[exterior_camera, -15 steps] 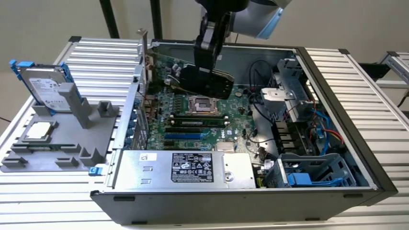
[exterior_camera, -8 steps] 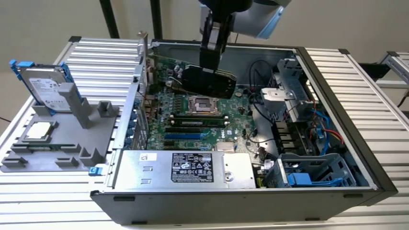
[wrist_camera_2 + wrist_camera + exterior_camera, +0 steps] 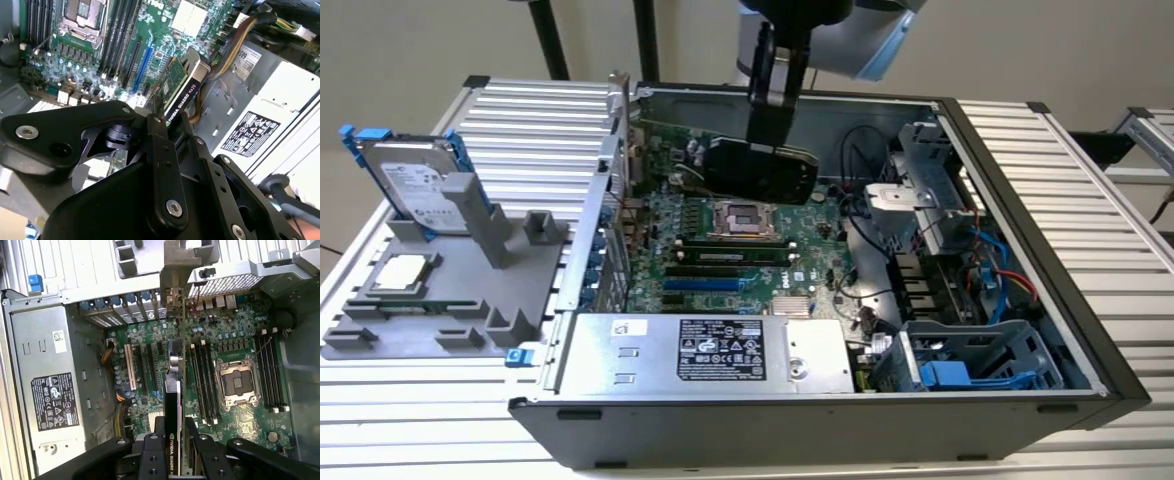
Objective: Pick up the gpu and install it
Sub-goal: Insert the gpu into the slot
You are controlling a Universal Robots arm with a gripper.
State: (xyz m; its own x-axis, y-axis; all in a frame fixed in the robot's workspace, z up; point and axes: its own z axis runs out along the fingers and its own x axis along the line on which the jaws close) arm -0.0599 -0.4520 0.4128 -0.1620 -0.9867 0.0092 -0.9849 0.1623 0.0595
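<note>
The fingers (image 3: 770, 100) are clamped on the gpu (image 3: 754, 170). It hangs below them, above the motherboard (image 3: 720, 255), long axis parallel to the slots (image 3: 150, 365).

On slatted table (image 3: 1061, 150), open computer case (image 3: 787, 432) with power supply (image 3: 707, 350) inside; beside it, grey holder (image 3: 527, 290) with upright hard drive (image 3: 414, 185), flat chip (image 3: 403, 272).

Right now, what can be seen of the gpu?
The gpu is a thin green circuit card with a black, plastic-looking cooler shroud on one face. The gripper is shut on its upper edge, holding it on edge and tilted inside the open computer case, over the motherboard near the empty processor socket. In both wrist views it runs parallel to the expansion slots; contact with them cannot be told.
</note>
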